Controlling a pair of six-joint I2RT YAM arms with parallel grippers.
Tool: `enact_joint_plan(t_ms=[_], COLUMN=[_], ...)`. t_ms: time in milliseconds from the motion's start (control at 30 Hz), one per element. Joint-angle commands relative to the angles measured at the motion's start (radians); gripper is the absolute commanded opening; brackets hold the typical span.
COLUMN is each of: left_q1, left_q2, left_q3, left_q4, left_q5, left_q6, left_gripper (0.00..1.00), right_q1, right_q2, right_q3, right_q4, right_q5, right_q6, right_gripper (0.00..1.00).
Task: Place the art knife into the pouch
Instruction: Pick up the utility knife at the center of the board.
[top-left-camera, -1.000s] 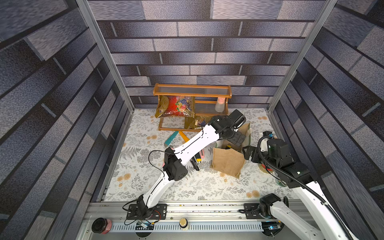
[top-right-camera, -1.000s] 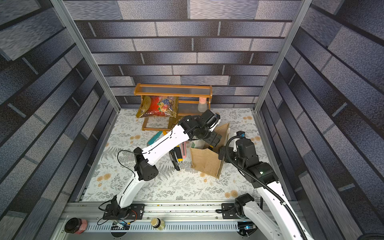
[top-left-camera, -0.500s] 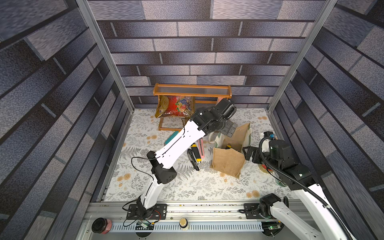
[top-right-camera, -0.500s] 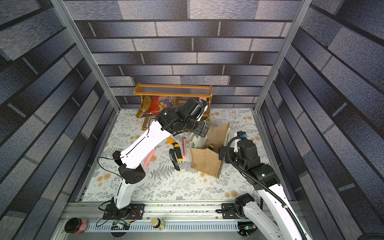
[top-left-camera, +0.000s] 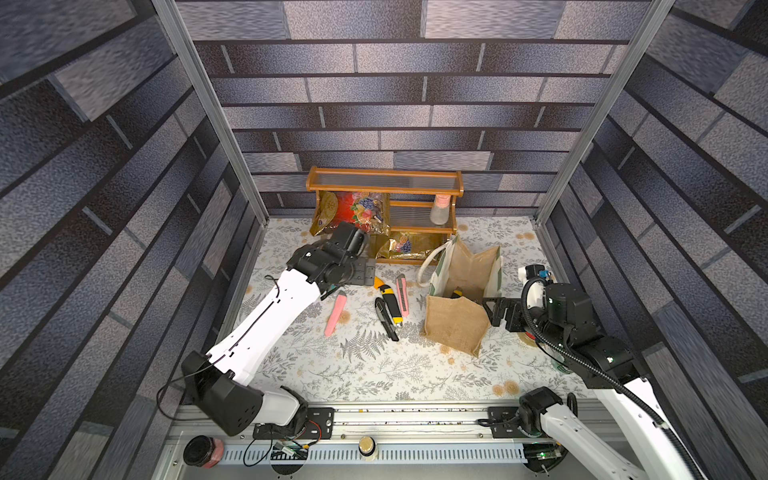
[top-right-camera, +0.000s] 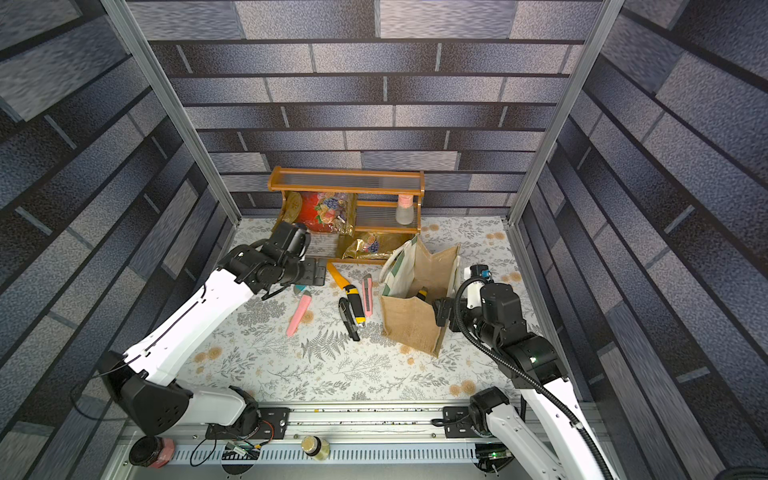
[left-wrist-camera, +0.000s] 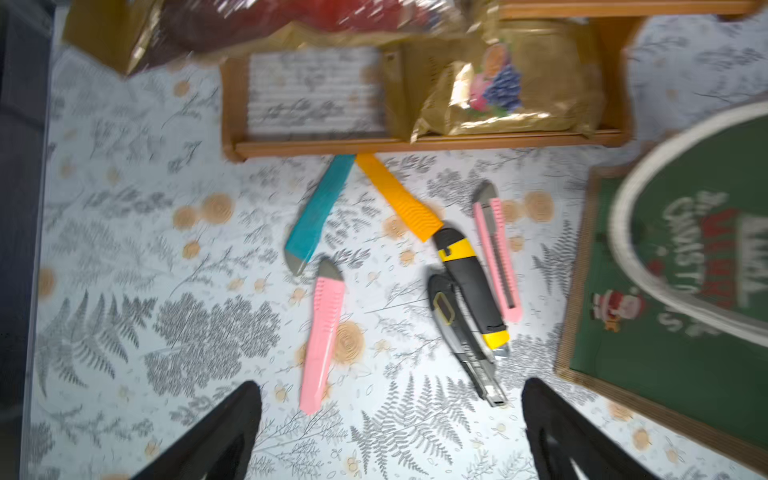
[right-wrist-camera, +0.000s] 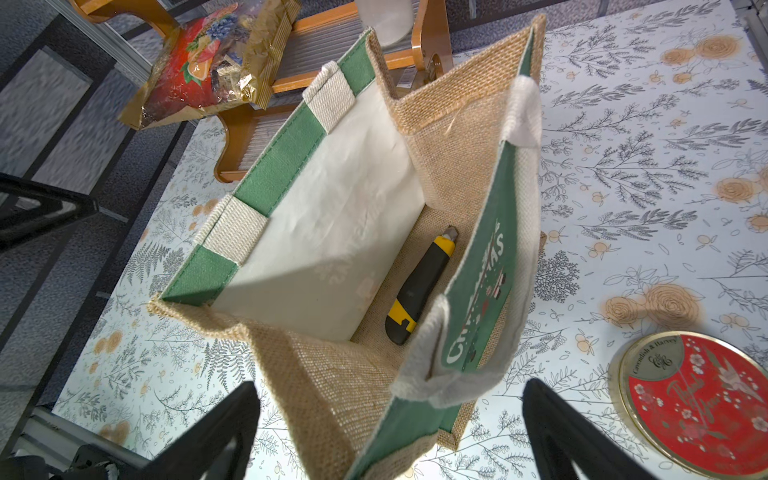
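Note:
The pouch (top-left-camera: 459, 316) (top-right-camera: 415, 324), a tan burlap tote with a green Christmas panel, stands open on the right of the table. A yellow-and-black art knife (right-wrist-camera: 419, 286) lies flat on its floor. Several more knives lie left of it, among them a pink one (left-wrist-camera: 322, 336) and a yellow-black one (left-wrist-camera: 469, 282). My left gripper (top-left-camera: 361, 270) (left-wrist-camera: 390, 432) hangs open above those loose knives, with nothing between its fingers. My right gripper (top-left-camera: 498, 311) (right-wrist-camera: 390, 432) stands open at the pouch's right side. The pouch's near corner sits between its spread fingers without touching them.
A wooden shelf (top-left-camera: 384, 187) at the back wall holds shiny snack bags (top-left-camera: 353, 210) and a small bottle (top-left-camera: 439, 210). A round red tin (right-wrist-camera: 698, 399) lies on the table beside my right arm. A jar (top-left-camera: 201, 451) stands by the front rail.
My left arm has swung away from above the pouch's mouth to the left, and now hangs over the loose knives. The right arm has hardly moved.

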Motion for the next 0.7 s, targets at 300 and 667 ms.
enact_joint_plan(t_ms=[300, 667], left_q1=[0.220, 0.250], left_q2=[0.010, 0.298], left_q3=[-0.285, -0.193], left_q4=[0.188, 0.259], left_q5=[0.202, 0.165], left_q6=[-0.063, -0.046], left_gripper=[0.81, 0.56], right_q1=[-0.005, -0.005], right_q2=[-0.019, 0.001], right_q3=[-0.016, 0.019], right_q4=[0.043, 0.010], right_q5=[-0.030, -0.007], right_q6=[0.014, -0.016], right_gripper=[1.00, 1.00])
